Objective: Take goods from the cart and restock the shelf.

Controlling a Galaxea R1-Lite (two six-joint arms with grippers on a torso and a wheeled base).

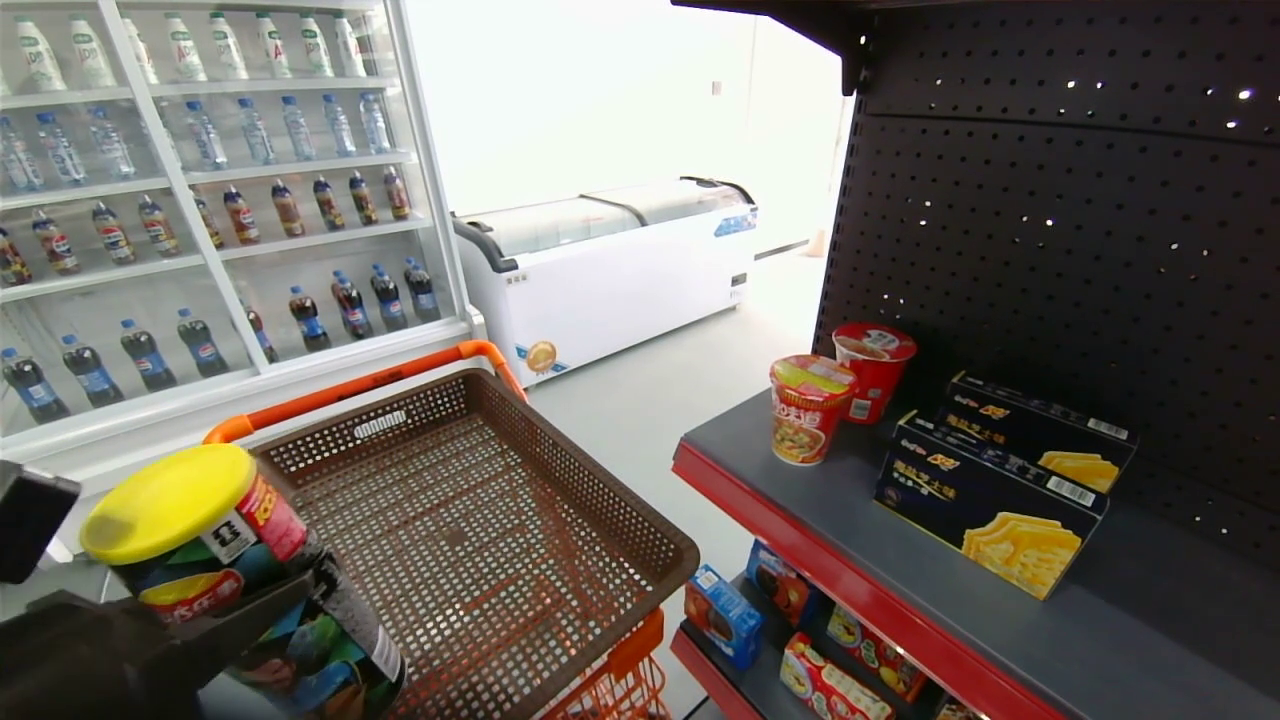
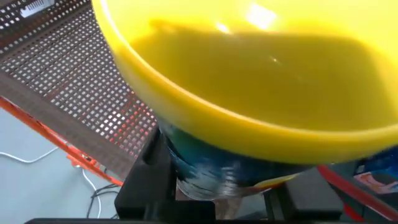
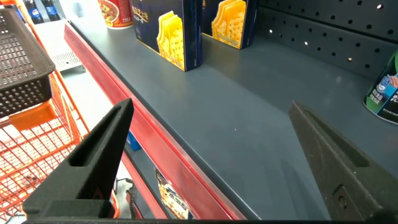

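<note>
A tall snack canister (image 1: 250, 580) with a yellow lid (image 1: 165, 500) is held upright above the near left corner of the cart's brown basket (image 1: 480, 500). My left gripper (image 1: 150, 585) is shut on it. In the left wrist view the yellow lid (image 2: 249, 74) looms close, with the black fingers (image 2: 146, 180) clamped on the canister body (image 2: 205, 174) over the basket mesh (image 2: 74, 74). My right gripper (image 3: 211, 111) stands open and empty above the grey shelf board (image 3: 249, 106). On the shelf (image 1: 850, 520) stand two cup noodles (image 1: 808, 408) and two dark blue boxes (image 1: 990, 500).
The shelf has a red front edge (image 1: 830, 570) and a black pegboard back (image 1: 1060, 250). Packaged goods (image 1: 800, 650) fill the lower shelf. A green-and-blue can (image 3: 385, 87) stands farther along the board. A drinks cooler (image 1: 200, 200) and a chest freezer (image 1: 610, 270) stand behind the cart.
</note>
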